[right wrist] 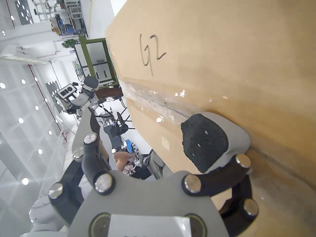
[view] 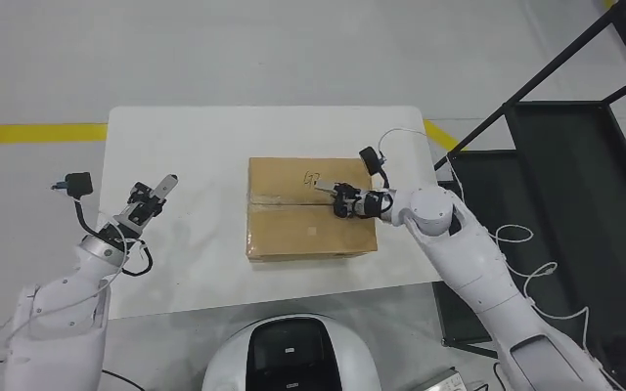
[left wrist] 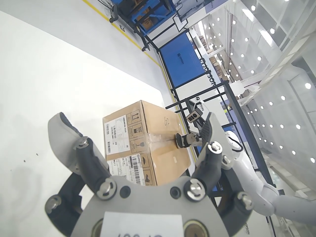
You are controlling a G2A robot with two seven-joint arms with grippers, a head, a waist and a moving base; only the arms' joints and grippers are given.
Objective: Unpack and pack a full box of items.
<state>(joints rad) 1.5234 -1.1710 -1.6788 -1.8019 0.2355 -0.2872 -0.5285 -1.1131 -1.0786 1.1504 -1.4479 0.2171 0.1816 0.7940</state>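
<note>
A closed brown cardboard box point(view: 311, 207) sits mid-table, its top flaps sealed along the middle by clear tape point(right wrist: 153, 97). My right gripper point(view: 342, 200) is over the right part of the box top, open, with one finger pad point(right wrist: 205, 141) lying against the cardboard at the taped seam. The left wrist view shows the box point(left wrist: 163, 129) and that right gripper point(left wrist: 179, 141) on its top. My left gripper point(view: 156, 195) is above the table well left of the box, open and holding nothing, fingers pointing toward the box point(left wrist: 134, 124).
The white table point(view: 196, 147) has bare surface left of and behind the box. A black metal rack point(view: 548, 166) stands just off the table's right edge. Printed labels point(left wrist: 118, 129) cover the box side facing my left gripper.
</note>
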